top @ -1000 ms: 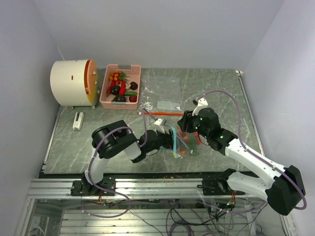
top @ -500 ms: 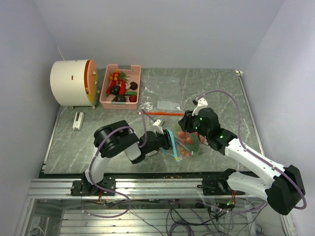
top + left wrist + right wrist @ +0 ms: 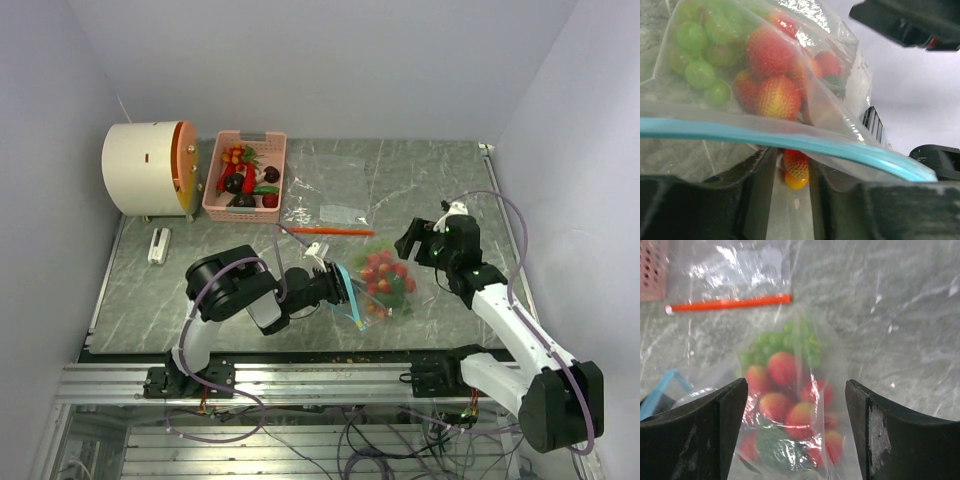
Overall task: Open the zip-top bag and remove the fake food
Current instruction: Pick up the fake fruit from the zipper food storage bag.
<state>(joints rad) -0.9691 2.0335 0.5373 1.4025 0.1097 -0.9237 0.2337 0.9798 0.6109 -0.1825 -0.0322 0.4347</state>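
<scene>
We are seeing the left pincer (image 3: 338, 287) sitting partly open at the blue zip edge (image 3: 790, 142) of the zip-top bag (image 3: 392, 288), lying on the tabletop (image 3: 450, 170) right before it, while the right pincer (image 3: 415, 240) is hovering spread wide beside it. The fake food (image 3: 785, 370) is sitting inside, so by our reckoning the emptying is not yet beginning.

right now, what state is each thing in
zip-top bag: blue zip edge raised, not pinched
fake food: inside the bag
left gripper: partly open at the zip edge
right gripper: fingers apart, off the bag
orange-zip bag: flat, empty
pink basket: holding toy food
</scene>
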